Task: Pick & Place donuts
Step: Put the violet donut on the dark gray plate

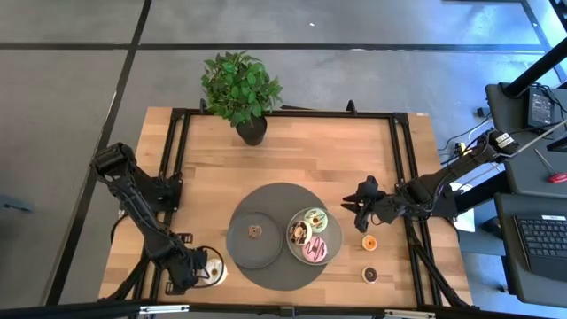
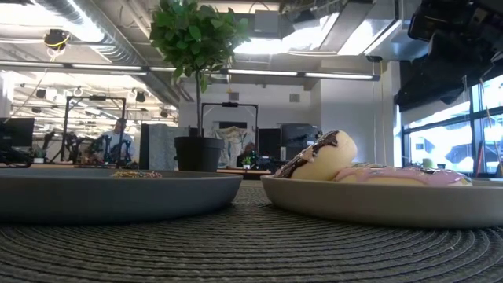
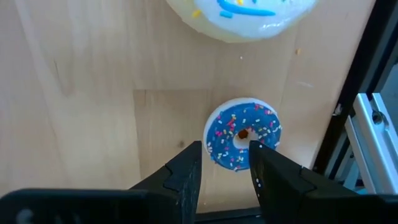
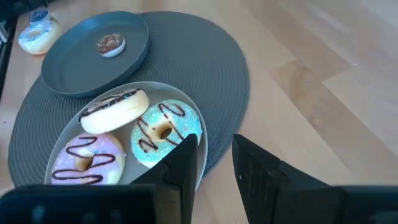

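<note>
We see the left gripper (image 3: 227, 165) apart over the blue mini donut (image 3: 243, 133); the right gripper (image 4: 216, 163), apart, sits at the light plate (image 4: 56, 158)'s one to two o'clock.

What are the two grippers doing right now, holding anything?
Left gripper: open, empty, fingers either side of the near edge of a blue sprinkled mini donut.
Right gripper: open, empty, above the table beside the donut plate.

Overhead looking straight down; low level across the mat (image 2: 236, 251); wrists close above tabletop; light plate (image 4: 56, 155) shared by right wrist and low
</note>
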You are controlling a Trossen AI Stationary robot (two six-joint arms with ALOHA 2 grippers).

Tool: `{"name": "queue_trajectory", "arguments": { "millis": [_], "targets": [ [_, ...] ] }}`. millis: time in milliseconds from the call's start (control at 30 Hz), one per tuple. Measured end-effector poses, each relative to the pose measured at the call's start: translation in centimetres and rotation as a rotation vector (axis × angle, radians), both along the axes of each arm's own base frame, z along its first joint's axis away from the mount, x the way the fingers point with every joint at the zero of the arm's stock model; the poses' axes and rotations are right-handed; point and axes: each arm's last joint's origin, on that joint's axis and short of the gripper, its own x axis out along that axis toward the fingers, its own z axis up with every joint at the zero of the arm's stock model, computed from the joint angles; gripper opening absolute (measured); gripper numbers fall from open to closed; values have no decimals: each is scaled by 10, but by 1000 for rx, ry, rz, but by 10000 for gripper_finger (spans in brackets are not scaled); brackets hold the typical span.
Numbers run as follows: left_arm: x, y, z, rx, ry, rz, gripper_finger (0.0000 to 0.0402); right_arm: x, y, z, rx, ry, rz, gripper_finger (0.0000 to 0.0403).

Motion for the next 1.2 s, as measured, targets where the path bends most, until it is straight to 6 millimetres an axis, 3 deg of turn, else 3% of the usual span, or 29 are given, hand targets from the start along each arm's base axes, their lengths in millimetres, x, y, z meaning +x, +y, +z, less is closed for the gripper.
{"name": "queue_trajectory", "arguments": {
  "millis": [200, 500, 900, 1033, 1200],
  "targets": [
    [0, -1, -2, 2, 15, 7, 129, 0, 0, 0, -2, -4, -3, 103],
    [3, -6, -25, 51, 79, -21, 129, 0, -1, 1, -17, -18, -26, 103],
    [4, -9, -28, 41, 89, 42, 131, 0, -1, 1, -17, -17, -25, 103],
    [6, -7, -26, 16, 121, 57, 114, 0, -1, 1, -18, -16, -25, 103],
    [8, -4, -12, -63, 144, 47, 65, 0, -1, 1, -17, -16, -23, 103]
  ]
}}
